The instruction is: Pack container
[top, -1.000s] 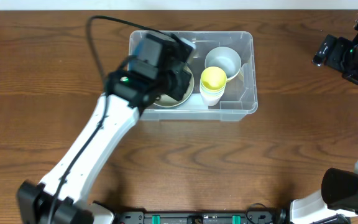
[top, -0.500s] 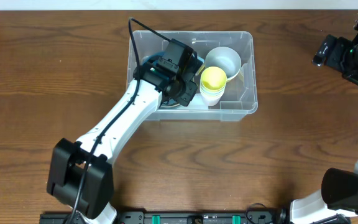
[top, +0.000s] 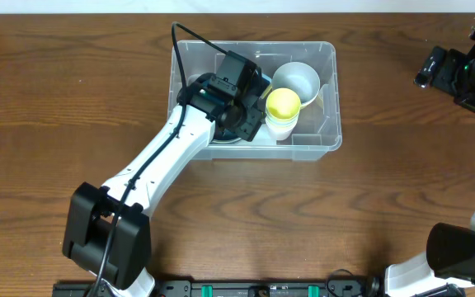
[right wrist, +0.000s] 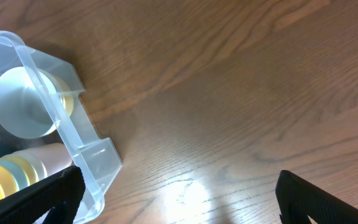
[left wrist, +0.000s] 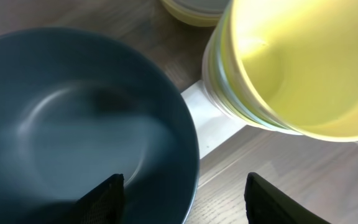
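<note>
The clear container [top: 254, 46] stands at the table's far middle. My left gripper [top: 250, 115] reaches down into its left half. In the left wrist view a dark blue bowl [left wrist: 73, 124] lies below my left gripper [left wrist: 182, 186], which is open. One finger is over the bowl's inside and the other stands outside, clear of the rim. Next to the bowl stands a stack of cups topped by a yellow one [left wrist: 297, 62] [top: 283, 106]. A white bowl [top: 297, 81] leans at the back right of the container. My right gripper [right wrist: 179, 193] hangs open over bare wood, right of the container [right wrist: 48, 87].
A cream dish [top: 221, 136] lies partly hidden under my left wrist inside the container. A black cable [top: 190, 35] arcs over the container's back left corner. The right arm [top: 460, 74] sits at the table's far right edge.
My left gripper has opened and let go of the blue bowl inside the container. A second ago the arm was still swinging in over it. The right arm has not moved.
</note>
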Robot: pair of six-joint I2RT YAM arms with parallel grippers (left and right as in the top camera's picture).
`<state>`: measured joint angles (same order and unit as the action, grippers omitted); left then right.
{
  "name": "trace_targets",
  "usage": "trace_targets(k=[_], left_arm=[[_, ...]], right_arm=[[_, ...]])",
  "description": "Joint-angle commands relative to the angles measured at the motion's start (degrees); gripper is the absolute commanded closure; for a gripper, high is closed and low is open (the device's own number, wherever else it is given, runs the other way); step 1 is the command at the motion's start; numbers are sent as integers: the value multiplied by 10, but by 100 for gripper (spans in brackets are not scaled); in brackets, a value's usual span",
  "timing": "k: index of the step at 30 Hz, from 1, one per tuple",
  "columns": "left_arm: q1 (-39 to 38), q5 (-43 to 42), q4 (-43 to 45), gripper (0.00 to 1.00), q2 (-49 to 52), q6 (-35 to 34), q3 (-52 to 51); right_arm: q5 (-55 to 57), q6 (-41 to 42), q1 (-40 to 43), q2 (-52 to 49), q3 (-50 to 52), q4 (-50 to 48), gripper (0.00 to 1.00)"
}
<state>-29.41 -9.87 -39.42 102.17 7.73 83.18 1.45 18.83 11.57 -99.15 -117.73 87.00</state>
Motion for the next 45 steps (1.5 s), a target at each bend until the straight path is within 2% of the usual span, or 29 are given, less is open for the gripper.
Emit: trace_targets(k=[1, 7, 9, 10, 12, 14, 24, 26, 31, 34, 38, 41, 45], left_arm=[[20, 8, 0, 37, -19, -10, 4], [66, 7, -16, 36, -107, -54, 4], [80, 7, -26, 30, -151, -64, 4], [84, 7, -31, 26, -174, -64, 4], [89, 7, -38, 10, -221, -63, 4], [89, 7, -41, 2, -268, -63, 4], [89, 7, -57, 2, -464, -63, 4], [89, 38, -75, 2, -493, -40, 4], [89, 133, -252, 2, -564, -22, 4], [89, 153, -378, 2, -599, -22, 4], [89, 154, -494, 2, -626, -22, 4], [92, 152, -552, 2, -641, -35, 4], [146, 134, -525, 2, -692, -35, 4]], right_arm=[[0, 0, 1, 6, -7, 0, 1], [0, 0, 1, 6, -7, 0, 1], [0, 0, 1, 6, -7, 0, 1], [0, 0, 1, 6, -7, 0, 1], [0, 0, 1, 6, -7, 0, 1], [0, 0, 1, 6, -7, 0, 1], [0, 0, 1, 6, -7, 0, 1], [0, 0, 1, 6, -7, 0, 1], [0, 0, 1, 6, -7, 0, 1], [0, 0, 1, 6, -7, 0, 1], [0, 0, 1, 6, -7, 0, 1], [0, 0, 1, 6, -7, 0, 1], [0, 0, 1, 6, -7, 0, 1]])
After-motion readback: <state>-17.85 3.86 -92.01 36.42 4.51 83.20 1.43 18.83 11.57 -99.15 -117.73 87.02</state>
